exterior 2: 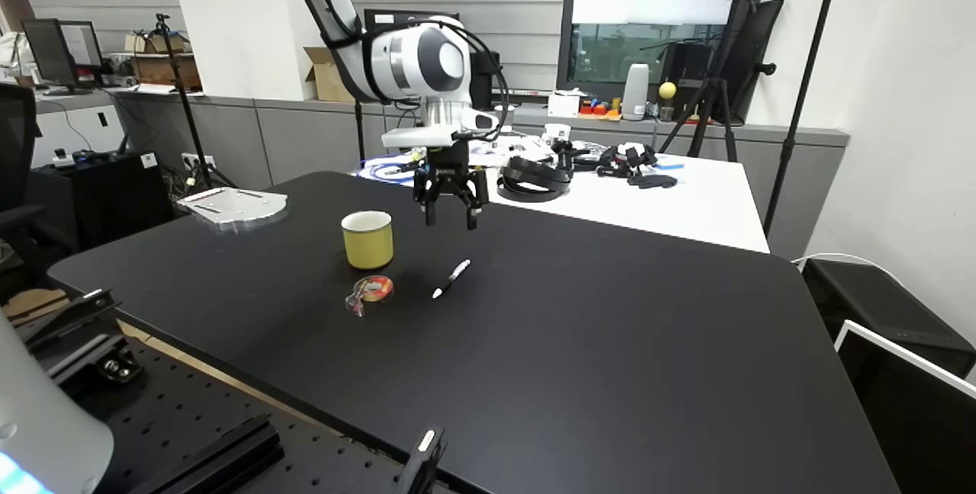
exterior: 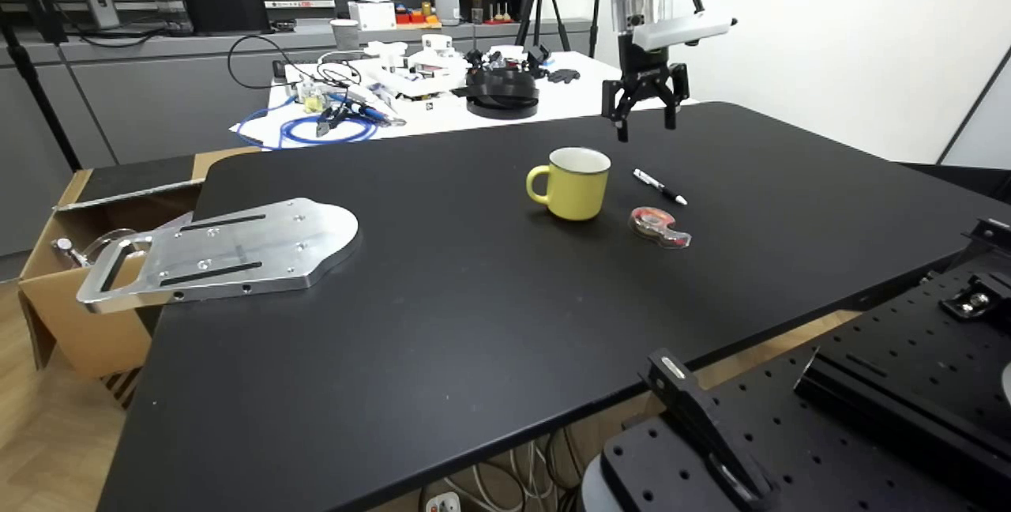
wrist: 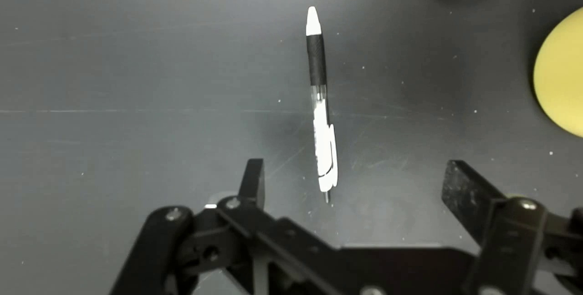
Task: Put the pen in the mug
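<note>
The pen [exterior: 660, 187] lies flat on the black table, white at the clip end with a dark grip and a white tip. It also shows in an exterior view [exterior 2: 452, 278] and in the middle of the wrist view [wrist: 320, 115]. The yellow-green mug [exterior: 576, 190] stands upright beside it, handle visible; it also shows in an exterior view [exterior 2: 368, 242] and at the right edge of the wrist view [wrist: 562, 76]. My gripper [exterior: 646, 127] is open and empty above the table, pointing down. In the wrist view its fingertips [wrist: 355, 176] straddle the pen's clip end from above, not touching it.
A clear and red tape dispenser [exterior: 654, 222] lies close to the mug and pen. A silver metal plate [exterior: 253, 243] overhangs the table edge near a cardboard box [exterior: 83, 330]. A white table [exterior 2: 648, 208] with cables and devices stands behind the black table [exterior: 379, 370].
</note>
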Controlling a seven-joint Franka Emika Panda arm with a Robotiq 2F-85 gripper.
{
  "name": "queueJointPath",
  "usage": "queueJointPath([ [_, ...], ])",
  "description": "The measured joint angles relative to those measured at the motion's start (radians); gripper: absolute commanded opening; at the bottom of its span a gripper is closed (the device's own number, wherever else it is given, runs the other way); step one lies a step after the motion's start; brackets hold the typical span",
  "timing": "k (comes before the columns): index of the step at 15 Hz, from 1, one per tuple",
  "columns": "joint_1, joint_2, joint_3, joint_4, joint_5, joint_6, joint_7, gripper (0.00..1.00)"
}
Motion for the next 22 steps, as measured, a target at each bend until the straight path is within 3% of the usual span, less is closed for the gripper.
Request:
queueJointPath([
  [14, 0.005, 0.036, -0.009, 0.028, 0.010, -0.032, -0.006, 1.00],
  [22, 0.003, 0.064, -0.009, 0.011, 0.030, 0.047, -0.007, 1.00],
])
